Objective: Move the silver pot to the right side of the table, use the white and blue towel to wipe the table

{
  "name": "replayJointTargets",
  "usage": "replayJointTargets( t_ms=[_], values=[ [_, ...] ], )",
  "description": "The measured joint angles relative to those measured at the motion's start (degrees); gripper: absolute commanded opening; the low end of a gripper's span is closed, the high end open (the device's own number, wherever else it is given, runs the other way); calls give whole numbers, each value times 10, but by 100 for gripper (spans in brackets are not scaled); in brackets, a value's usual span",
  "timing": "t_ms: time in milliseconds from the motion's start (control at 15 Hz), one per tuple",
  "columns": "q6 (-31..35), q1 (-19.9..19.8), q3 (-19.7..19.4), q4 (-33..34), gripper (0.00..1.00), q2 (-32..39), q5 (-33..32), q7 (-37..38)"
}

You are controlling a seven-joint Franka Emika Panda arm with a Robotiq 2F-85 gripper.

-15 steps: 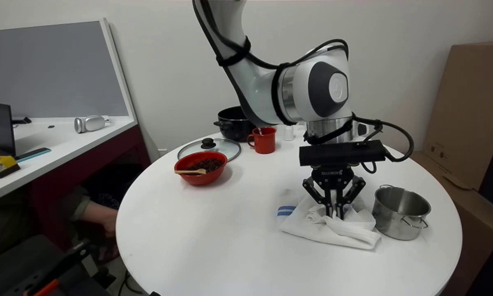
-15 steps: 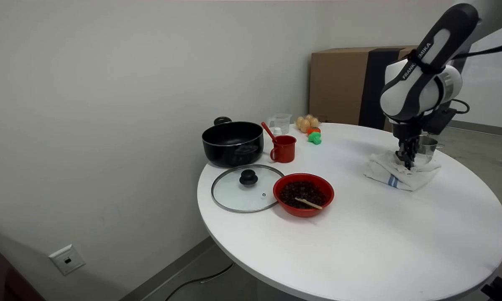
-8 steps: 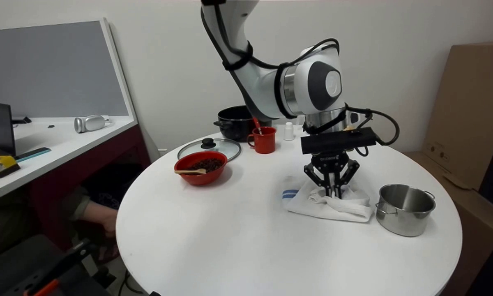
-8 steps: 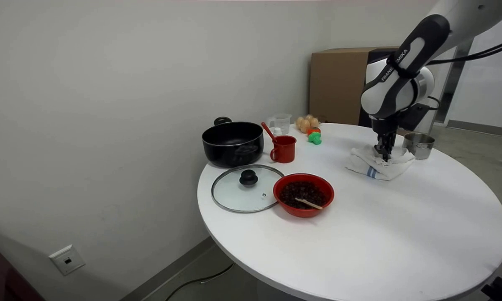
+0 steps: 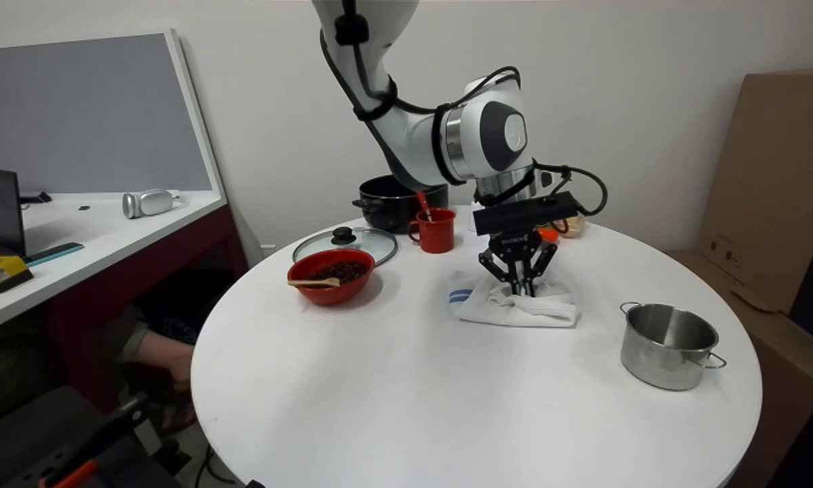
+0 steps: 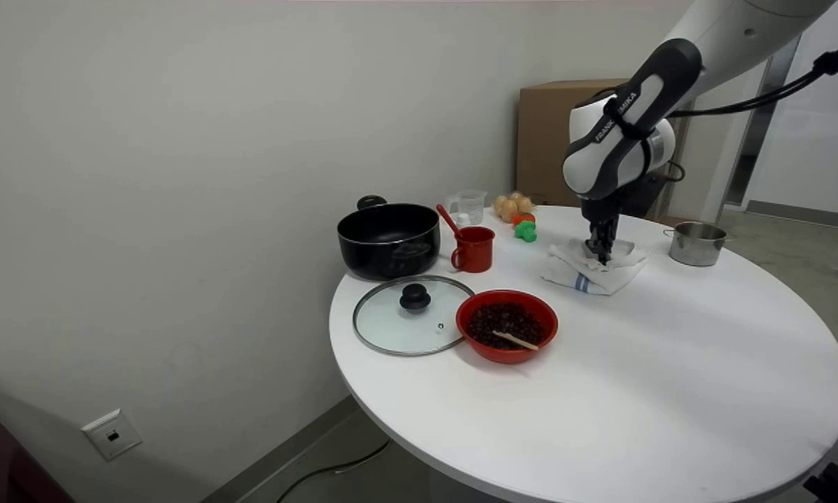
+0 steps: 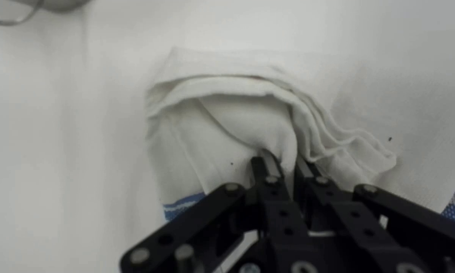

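The white and blue towel [image 5: 535, 313] lies bunched on the white round table [image 5: 406, 407], its blue stripes showing at one end. My gripper [image 5: 523, 288] points down into it, and in the wrist view a fold of the towel [image 7: 231, 113] is pinched between the fingers [image 7: 263, 167]. The fingertips are partly sunk in the cloth. To the right of the towel stands the silver pot [image 5: 660, 359], upright, with a gap between them. In the wrist view only the bottom of the pot [image 7: 60, 3] and a handle show at the upper left.
A red bowl [image 5: 345, 293] with dark contents and a wooden spoon, a glass lid [image 6: 391, 321], a red mug [image 6: 475, 251] and a black pot [image 6: 384, 251] stand on the table's far left. Behind are eggs [image 6: 510, 208] and a green item [image 6: 526, 231]. Cardboard boxes [image 5: 772, 190] flank the table.
My gripper has dragged the towel back and to the left across the table, away from the silver pot. The pot was against the towel; it has turned and shifted slightly right.
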Motion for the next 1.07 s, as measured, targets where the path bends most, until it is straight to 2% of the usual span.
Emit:
replayJointTargets(
  t_ms=[533,1067],
  values=[
    [0,64,10,11,3,6,-14,-5],
    [4,72,11,-3,3,0,-27,-25]
  ],
)
